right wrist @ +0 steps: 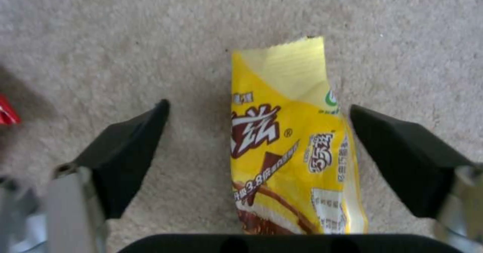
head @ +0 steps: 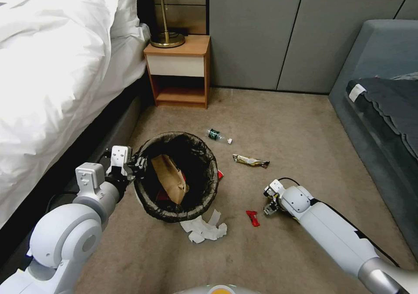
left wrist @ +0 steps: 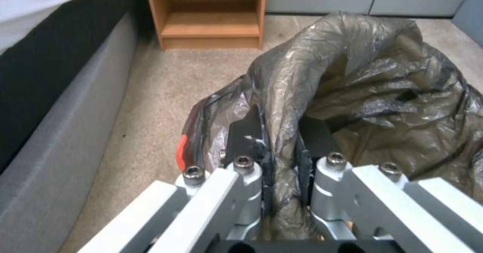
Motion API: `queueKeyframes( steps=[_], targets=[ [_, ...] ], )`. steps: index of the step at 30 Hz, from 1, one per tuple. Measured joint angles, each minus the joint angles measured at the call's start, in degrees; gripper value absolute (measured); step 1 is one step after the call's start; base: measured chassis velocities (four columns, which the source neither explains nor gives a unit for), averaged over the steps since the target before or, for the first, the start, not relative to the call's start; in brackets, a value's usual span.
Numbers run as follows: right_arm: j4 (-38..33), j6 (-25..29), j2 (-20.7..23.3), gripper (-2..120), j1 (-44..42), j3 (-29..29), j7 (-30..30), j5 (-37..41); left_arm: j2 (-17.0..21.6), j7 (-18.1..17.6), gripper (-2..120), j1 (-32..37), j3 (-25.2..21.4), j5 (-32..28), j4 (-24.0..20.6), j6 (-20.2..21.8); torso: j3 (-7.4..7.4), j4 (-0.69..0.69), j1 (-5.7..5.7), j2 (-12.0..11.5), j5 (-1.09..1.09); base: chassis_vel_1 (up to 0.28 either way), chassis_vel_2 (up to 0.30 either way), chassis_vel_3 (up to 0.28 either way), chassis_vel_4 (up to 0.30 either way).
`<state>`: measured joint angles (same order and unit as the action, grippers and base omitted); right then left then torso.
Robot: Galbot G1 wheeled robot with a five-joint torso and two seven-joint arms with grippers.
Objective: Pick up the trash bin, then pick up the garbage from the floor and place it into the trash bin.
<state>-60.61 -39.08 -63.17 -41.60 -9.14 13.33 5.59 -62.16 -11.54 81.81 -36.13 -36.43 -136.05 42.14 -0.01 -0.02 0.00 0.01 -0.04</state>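
**A:** While the right gripper (right wrist: 259, 108) is hanging just over the floor with its jaws spread wide and holding nothing, what is lying between its black fingers (right wrist: 126, 151)?

**B:** A flat, glossy yellow snack wrapper with brown and white print (right wrist: 286, 140) is lying lengthwise in the gap on the beige carpet (right wrist: 151, 38), touching neither finger. This looks like the garbage-collecting step, with the grasp not yet made.

**A:** And the left gripper (left wrist: 282, 132)?

**B:** It is clamping shut on the rim of the small round bin with the dark brownish plastic liner (head: 213, 168), pinching liner and rim together on the side nearest the bed. A tan paper bag (head: 172, 176) is already sitting inside. Whether the bin is clear of the floor, I cannot tell.

**A:** What is the next move calling for?

**B:** In my judgement, a short descent, a close across the wrapper's width, then a carry leftward to the bin's mouth. The film is thin, so the tips need to be reaching the carpet.

**A:** What is each view adding?

**B:** The head view is laying out the rest: a small red scrap (head: 252, 218) between the bin and the right gripper, crumpled white tissue (head: 203, 229) against the bin's near side, an olive-gold wrapper (head: 250, 160) and a small clear bottle (head: 217, 135) beyond the bin. The wrist views are giving the jaw states and the alignment.
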Motion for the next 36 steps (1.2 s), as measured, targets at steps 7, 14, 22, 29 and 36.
queueKeyframes(
  steps=[7, 14, 22, 29, 36],
  targets=[
    [0.0, 0.3, -0.2, 69, -0.2, 0.2, 0.1, 0.1, 0.0, 0.1, 6, -0.2, 0.0, 0.0, 0.2, 0.0, -0.01, 0.01, 0.0, 0.0, 0.02, 0.0, 0.0, 0.0, 0.0],
    [0.1, 0.6, 0.9, 54, -0.5, 0.9, 0.1, 0.0, 0.0, 0.3, 6, -0.7, 0.4, 0.1, 0.9, 0.0, 0.01, 0.09, 0.0, 0.0, 0.11, 0.0, 0.0, 0.0, 0.0],
    [0.5, 0.8, 1.6, 30, -1.1, 1.9, 0.0, -0.8, -0.1, 0.6, 6, -1.2, 0.8, 0.5, 1.5, 0.0, 0.01, 0.02, 0.0, 0.0, 0.06, 0.0, 0.0, 0.0, 0.0],
    [0.8, 0.7, 1.7, 1, -1.6, 2.4, -0.2, -1.4, -0.1, 0.8, 6, -1.5, 0.8, 0.6, 1.9, 0.0, 0.01, 0.01, 0.0, 0.0, 0.0, 0.0, 0.0, 0.0, 0.0],
    [0.6, 0.7, 1.4, 0, -1.7, 2.4, -0.5, -1.7, -0.2, 1.0, 6, -1.5, 1.0, 0.7, 1.9, 0.0, 0.01, 0.0, 0.0, 0.0, 0.03, 0.0, 0.0, 0.0, 0.0]
  ],
)
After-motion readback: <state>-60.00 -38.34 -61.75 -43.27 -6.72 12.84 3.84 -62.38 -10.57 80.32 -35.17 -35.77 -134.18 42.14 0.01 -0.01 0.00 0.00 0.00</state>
